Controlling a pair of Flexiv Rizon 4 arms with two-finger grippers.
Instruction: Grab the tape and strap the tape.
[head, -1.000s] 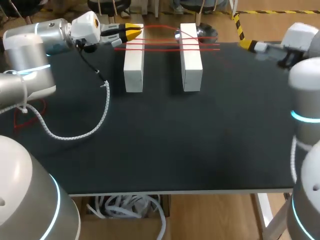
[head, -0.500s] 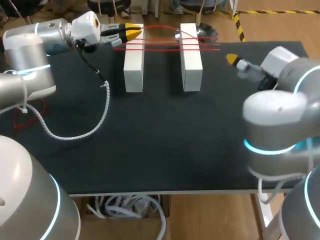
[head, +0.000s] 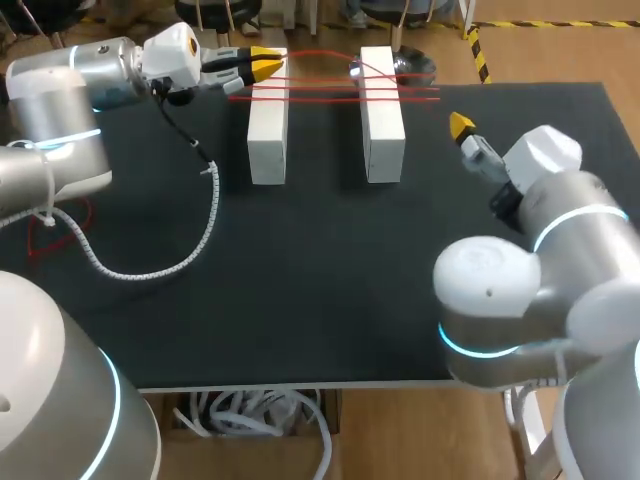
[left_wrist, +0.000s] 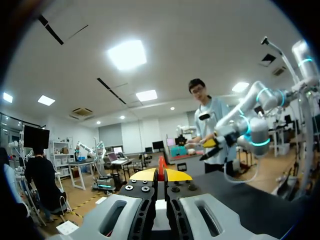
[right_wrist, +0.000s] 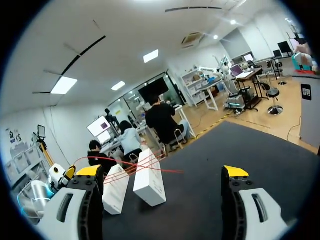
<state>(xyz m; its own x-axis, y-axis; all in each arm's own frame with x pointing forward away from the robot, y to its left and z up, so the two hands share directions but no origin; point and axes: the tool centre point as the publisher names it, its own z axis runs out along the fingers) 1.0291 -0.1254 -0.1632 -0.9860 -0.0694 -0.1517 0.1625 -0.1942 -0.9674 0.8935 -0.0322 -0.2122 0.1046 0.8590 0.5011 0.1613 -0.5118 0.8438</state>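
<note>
Thin red tape (head: 325, 88) — several strands (pulled taut) — spans two white blocks (head: 268, 130).

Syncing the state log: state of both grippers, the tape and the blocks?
Thin red tape: strung in strands across both blocks.
Left yellow-tipped gripper: shut on the tape.
Right yellow-tipped gripper: open, empty.
Left white rectangular block: lying flat, tape across far end.
Right white rectangular block: likewise.
</note>
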